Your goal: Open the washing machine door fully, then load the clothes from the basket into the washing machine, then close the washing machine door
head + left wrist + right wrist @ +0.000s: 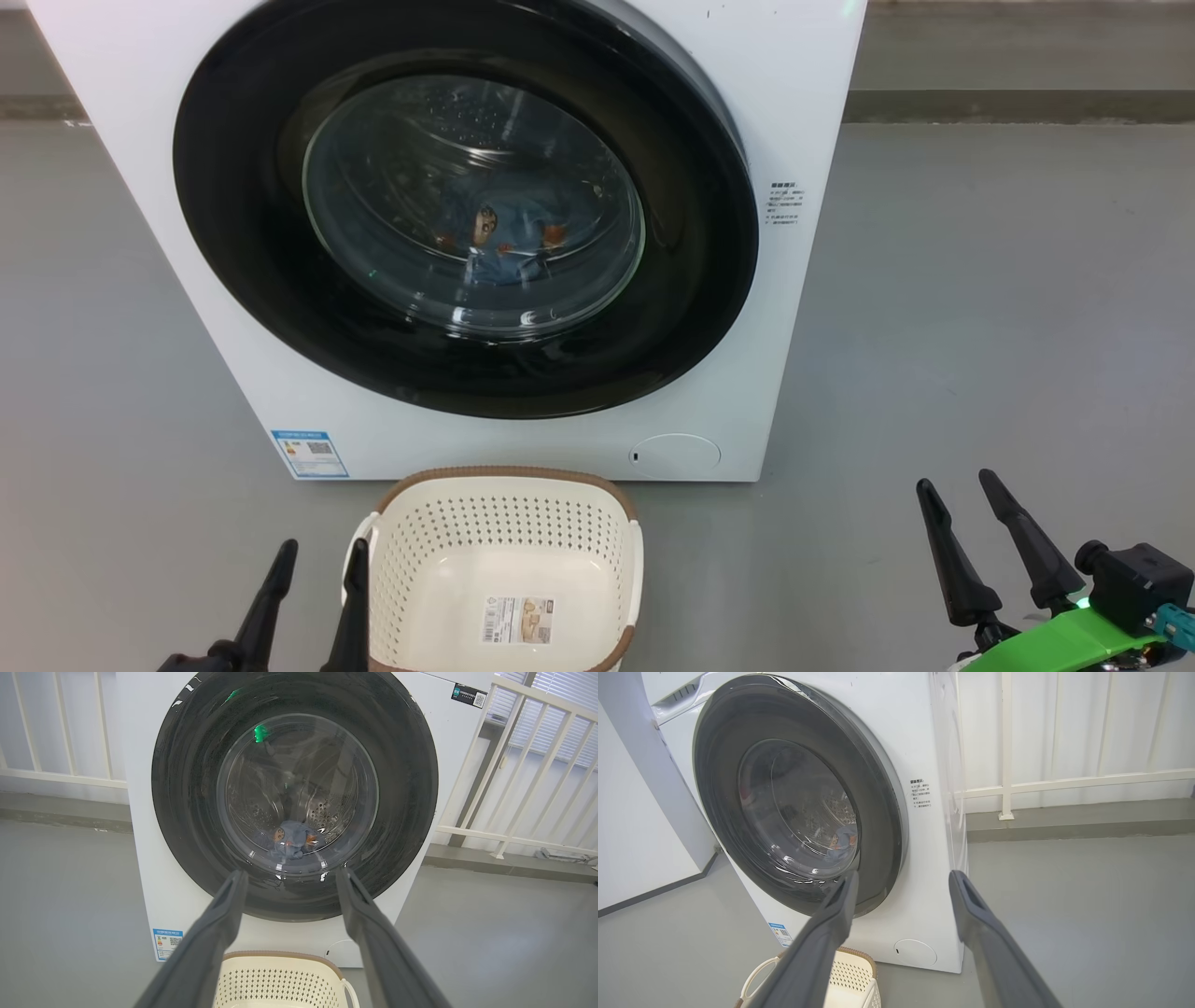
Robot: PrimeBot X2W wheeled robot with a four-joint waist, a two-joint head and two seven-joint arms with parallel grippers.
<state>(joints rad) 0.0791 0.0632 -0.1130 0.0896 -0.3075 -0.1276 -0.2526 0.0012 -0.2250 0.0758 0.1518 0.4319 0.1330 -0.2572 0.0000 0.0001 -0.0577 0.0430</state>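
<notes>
Nothing legible — blue label [309, 454] on the washing machine [812, 93], sticker [516, 620] in the basket [504, 474] — too small

The big white boxy washing machine [803, 308] stands on the grey floor [980, 327], its large round door with the glossy black rim [233, 215] closed against the front. Light-blue clothes with orange-brown figures [504, 238] lie behind the glass (blurred by reflections). Just before the machine sits the small cream-white perforated plastic basket with a brown rim [509, 474], a label sticker [516, 620] on its bottom. The left tool [324, 546] has its fingers spread just beside the basket's left side. The right tool [956, 481], fingers also apart, is well away at the lower right.
</notes>
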